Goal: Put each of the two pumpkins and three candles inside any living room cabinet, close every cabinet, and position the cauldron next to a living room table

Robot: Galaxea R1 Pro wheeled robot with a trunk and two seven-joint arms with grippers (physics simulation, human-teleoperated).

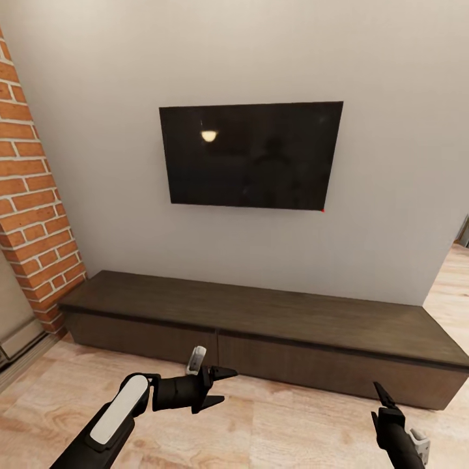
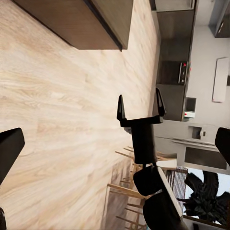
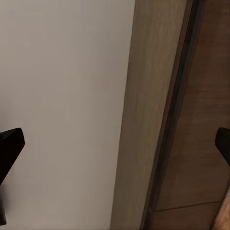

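Cabinet [image 1: 273, 326] fronts are closed, so with both my left end effector [image 1: 218, 385] and right end effector [image 1: 384, 397] spread and empty, I should hook one drawer's top edge squarely.

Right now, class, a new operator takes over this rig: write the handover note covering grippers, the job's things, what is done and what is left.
Left gripper: open, empty, above the floor in front of the cabinet.
Right gripper: open, empty, near the cabinet's right end.
Cabinet: both drawer fronts shut, top bare.
Pumpkins, candles, cauldron, table: not in these views.
Done: cannot tell whether anything is stowed.
Left: confirm pumpkins and candles are inside, keep cabinet closed, set cauldron by the table.
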